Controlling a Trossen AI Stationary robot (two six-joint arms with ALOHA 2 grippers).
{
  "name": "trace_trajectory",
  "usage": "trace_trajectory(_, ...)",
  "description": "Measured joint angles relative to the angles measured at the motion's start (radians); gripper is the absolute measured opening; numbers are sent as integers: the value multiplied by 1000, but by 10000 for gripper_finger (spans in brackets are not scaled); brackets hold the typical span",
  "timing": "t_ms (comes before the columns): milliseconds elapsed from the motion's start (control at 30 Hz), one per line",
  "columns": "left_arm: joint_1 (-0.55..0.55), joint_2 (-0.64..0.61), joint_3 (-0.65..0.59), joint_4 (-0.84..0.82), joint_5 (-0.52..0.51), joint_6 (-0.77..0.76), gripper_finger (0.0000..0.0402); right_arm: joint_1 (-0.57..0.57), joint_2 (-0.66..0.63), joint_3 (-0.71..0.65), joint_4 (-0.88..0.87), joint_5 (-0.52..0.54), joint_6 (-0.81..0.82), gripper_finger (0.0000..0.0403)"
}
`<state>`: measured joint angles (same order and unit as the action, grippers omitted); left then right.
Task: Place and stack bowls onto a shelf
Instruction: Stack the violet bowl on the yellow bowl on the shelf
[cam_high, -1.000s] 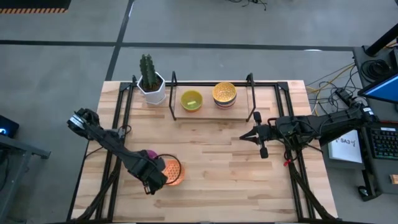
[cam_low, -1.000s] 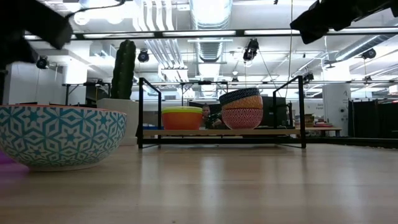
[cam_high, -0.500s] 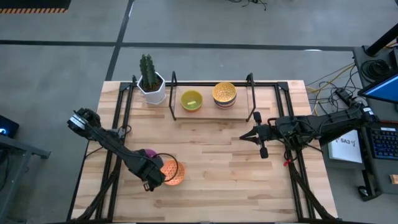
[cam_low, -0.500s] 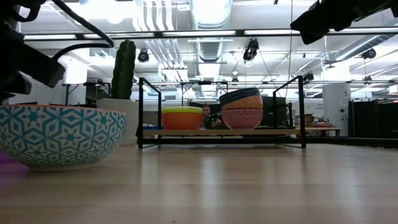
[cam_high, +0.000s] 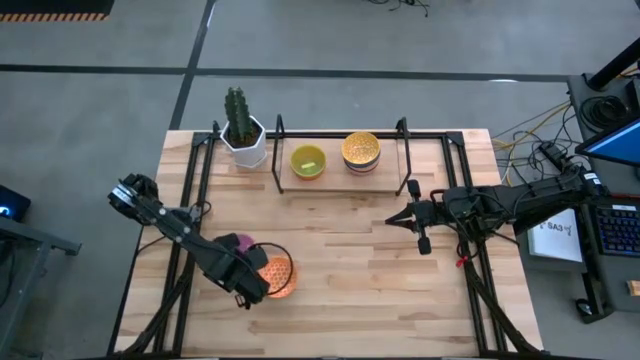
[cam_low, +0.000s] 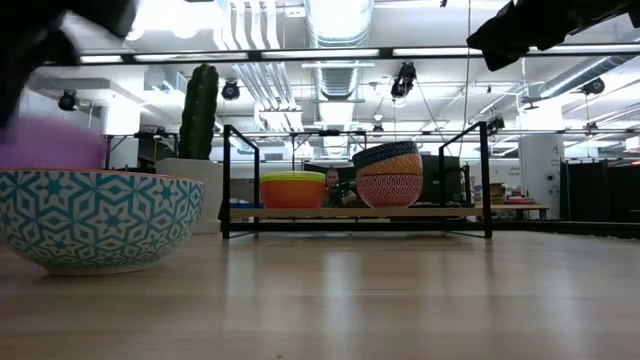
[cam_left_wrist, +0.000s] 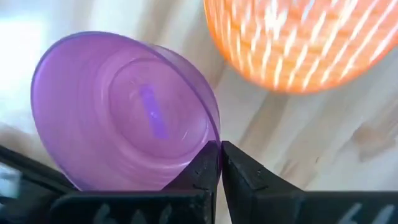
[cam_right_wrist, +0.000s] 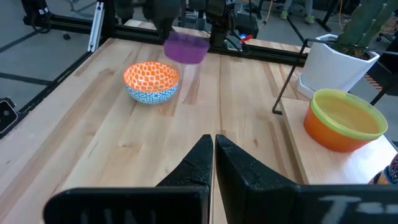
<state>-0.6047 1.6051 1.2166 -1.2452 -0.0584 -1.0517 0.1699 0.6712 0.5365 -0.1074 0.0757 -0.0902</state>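
Purple bowl (cam_left_wrist: 118, 112) is pinched by its rim in the left claw (cam_left_wrist: 219, 163) – fingers closed tight on the wall, bowl tilted and lifted off the table (cam_high: 350, 260) near the front left, just beside the blue-and-orange patterned bowl (cam_high: 276, 276) sitting on the wood. Shelf (cam_high: 340, 178) is at the far side, well apart, holding a yellow-green bowl on an orange one (cam_high: 308, 161) and a stack of patterned bowls (cam_high: 361, 150); cactus pot (cam_high: 243, 140) stands just beside its left end. Right claw (cam_high: 416, 214) waits mid-right, fingers together, holding nothing. Risks – thin rim grip could let the bowl swing or slip in transit; a low carry could clip the patterned bowl or the shelf's rods.
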Motion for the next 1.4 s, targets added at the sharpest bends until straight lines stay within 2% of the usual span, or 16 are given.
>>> trace_trajectory(167, 21, -1, 160, -103, -162, 17, 0, 0, 0, 0, 0, 0, 0, 9)
trace_trajectory(267, 48, -1, 241, -99, -252, 80, 0, 0, 0, 0, -1, 0, 0, 9)
trace_trajectory(400, 116, 8, 332, -71, -361, 230, 0, 0, 0, 0, -2, 0, 0, 9)
trace_trajectory(567, 250, 27, 402, 31, -453, 514, 0, 0, 0, 0, -10, 0, 0, 9)
trace_trajectory(733, 440, 29, 402, 118, -455, 777, 0, 0, 0, 0, -19, 0, -8, 9)
trace_trajectory(967, 677, 29, 385, 250, -432, 970, 0, 0, 0, 0, -35, 0, -18, 9)
trace_trajectory(1233, 813, 29, 381, 439, -311, 1069, 0, 0, -1, 0, -45, 0, -31, 9)
trace_trajectory(1400, 837, 45, 373, 449, -290, 1069, 0, 0, -1, 0, -45, 1, -40, 9)
